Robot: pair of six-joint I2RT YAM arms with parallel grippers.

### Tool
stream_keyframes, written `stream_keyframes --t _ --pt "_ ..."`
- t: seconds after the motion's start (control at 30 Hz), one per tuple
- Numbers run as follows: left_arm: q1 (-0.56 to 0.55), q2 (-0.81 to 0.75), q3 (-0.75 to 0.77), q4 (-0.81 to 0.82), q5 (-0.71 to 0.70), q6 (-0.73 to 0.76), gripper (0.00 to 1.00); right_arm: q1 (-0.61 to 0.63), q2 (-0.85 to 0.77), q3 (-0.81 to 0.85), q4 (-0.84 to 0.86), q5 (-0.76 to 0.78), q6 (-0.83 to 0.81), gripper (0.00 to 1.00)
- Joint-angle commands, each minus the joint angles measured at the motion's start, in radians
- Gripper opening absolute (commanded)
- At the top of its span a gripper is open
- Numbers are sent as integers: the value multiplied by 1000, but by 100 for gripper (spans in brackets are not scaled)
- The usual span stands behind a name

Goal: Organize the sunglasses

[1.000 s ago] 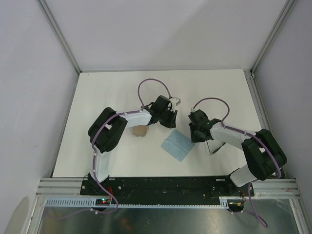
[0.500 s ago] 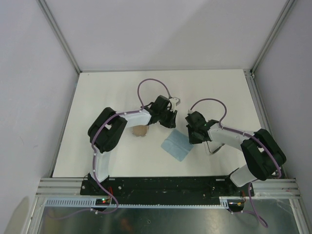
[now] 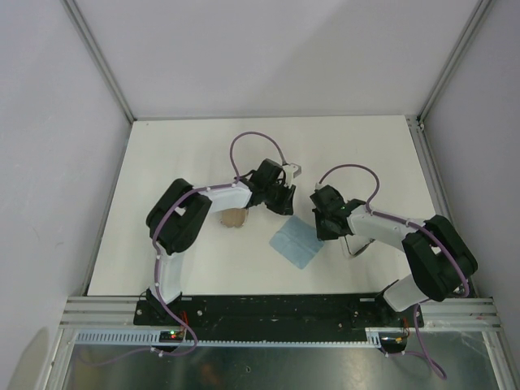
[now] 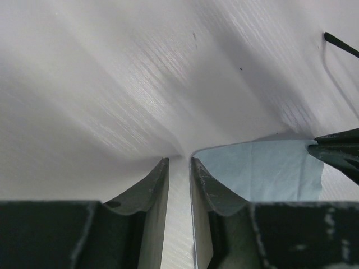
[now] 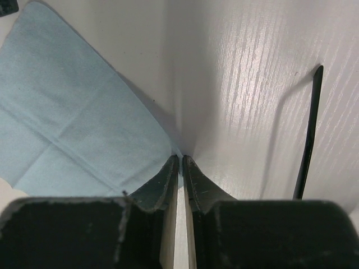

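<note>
The sunglasses (image 3: 354, 246) lie on the white table, partly under my right arm. One slim black temple arm shows in the right wrist view (image 5: 309, 140), and a temple tip shows in the left wrist view (image 4: 339, 44). The light blue cloth (image 3: 294, 242) lies flat between the two grippers. My right gripper (image 3: 324, 230) is at the cloth's right corner, its jaws pinched on that corner (image 5: 180, 157). My left gripper (image 3: 282, 205) is at the cloth's far corner with its jaws a narrow gap apart (image 4: 178, 160). The cloth (image 4: 263, 168) lies beside its right finger.
A beige-grey oval case (image 3: 234, 218) sits on the table under the left forearm. Grey walls and aluminium rails surround the white table (image 3: 187, 154). The right gripper's black body shows at the right edge of the left wrist view (image 4: 339, 150).
My right gripper has closed at the cloth's right corner. My left gripper has barely moved. The cloth, case and sunglasses have not moved.
</note>
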Motion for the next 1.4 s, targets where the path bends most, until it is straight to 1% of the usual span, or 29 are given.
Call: stream_keyframes --t 0.0,0.27,0.4,0.6,0.67,0.73,0.83,0.9,0.93,1.07,1.23,1.37 --pt "-22 58 -12 -148 13 50 29 -4 -7 4 -39 15 1 11" --pt "-46 84 15 -175 32 71 28 -4 -7 4 -36 10 4 11" --pt "-47 95 24 -190 29 72 17 -4 -8 4 -35 9 3 11" --pt "-49 101 31 -194 60 74 13 -4 -6 4 -27 -1 4 10" --pt "-48 100 34 -194 58 73 5 -4 -9 4 -27 -2 4 10" --pt "-48 94 35 -193 50 64 1 -6 -13 5 -27 -2 3 10" --pt "-47 84 34 -191 27 56 0 -16 -23 4 -26 -8 2 8" --pt "-46 76 30 -187 15 53 0 -21 -36 5 -25 -13 -2 9" --pt "-46 72 29 -185 12 53 0 -24 -42 5 -26 -17 -4 10" --pt "-43 56 18 -169 8 50 0 -35 -63 5 -27 -34 -12 20" --pt "-40 48 11 -161 11 48 0 -50 -56 5 -33 -38 -22 23" --pt "-38 43 8 -158 13 46 0 -54 -39 5 -30 -37 -26 24"
